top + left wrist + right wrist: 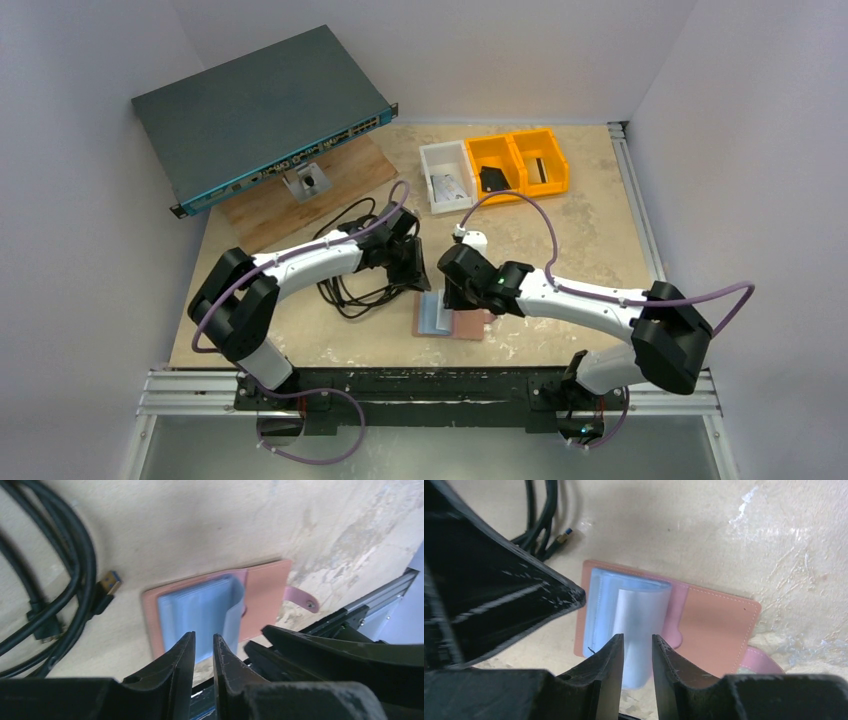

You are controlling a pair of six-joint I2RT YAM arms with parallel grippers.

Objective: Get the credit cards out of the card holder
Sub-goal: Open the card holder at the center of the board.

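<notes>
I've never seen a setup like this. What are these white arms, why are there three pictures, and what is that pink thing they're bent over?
The white arms are two robot arms bolted to the near edge of a table. Each ends in a two-finger gripper: the left gripper and the right gripper. One picture looks down from a fixed camera above; the other two come from small cameras on each wrist, so the dark prongs at the bottom are the robot's own fingers.

The pink thing is a card holder, lying open, with pale clear pockets inside. Both grippers hover just over it with a narrow gap between their fingers; neither seems to hold anything.

Also there: a black cable, a white bin, orange bins, a wooden board and a grey network box.
</notes>
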